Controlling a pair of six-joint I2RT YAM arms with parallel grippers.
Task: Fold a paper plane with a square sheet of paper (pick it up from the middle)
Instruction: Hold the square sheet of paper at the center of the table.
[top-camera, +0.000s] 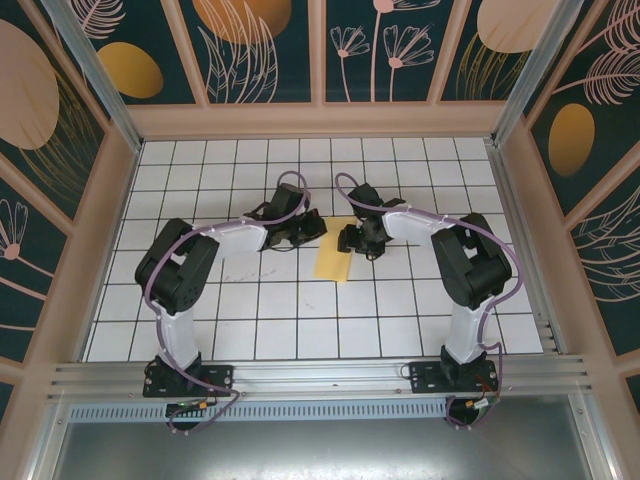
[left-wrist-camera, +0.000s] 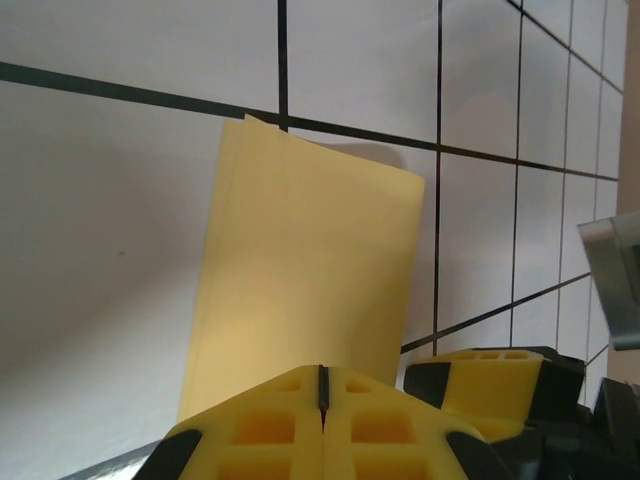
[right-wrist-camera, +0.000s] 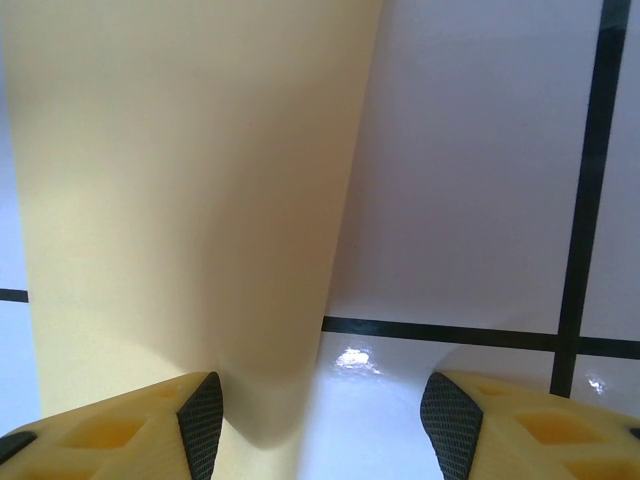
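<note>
**Ben:** Yellow fingers (left-wrist-camera: 270, 425) sit right at the bottom of the left wrist view. Are they pinching something?

**Mia:** They belong to the left gripper (left-wrist-camera: 322, 395), and they are pressed tight together. The square sheet of paper (left-wrist-camera: 310, 270) goes under their tips. I cannot tell if it is nipped or just below them.

**Ben:** Is the gripper pushing it down?

**Mia:** No, it is still moving above the paper.

**Ben:** Where is the paper in the top view?

**Mia:** Near the middle of the frame, flat on the white tiles, just below both grippers. It looks folded in half, because it is a narrow strip. In the right wrist view one long side is soft and round.

**Ben:** And the right gripper (right-wrist-camera: 320, 420)?

**Mia:** Its fingers are apart and hold nothing. One finger is over the paper and the other is over the bare worktop. So the round edge lies between them.

**Ben:** Why there?

**Mia:** My guess is that it is lined up to squeeze that fold and make it sharp.

**Ben:** Is it a plane yet?

**Mia:** No. It has no pointy nose, so I think lots of folds are left.
</note>
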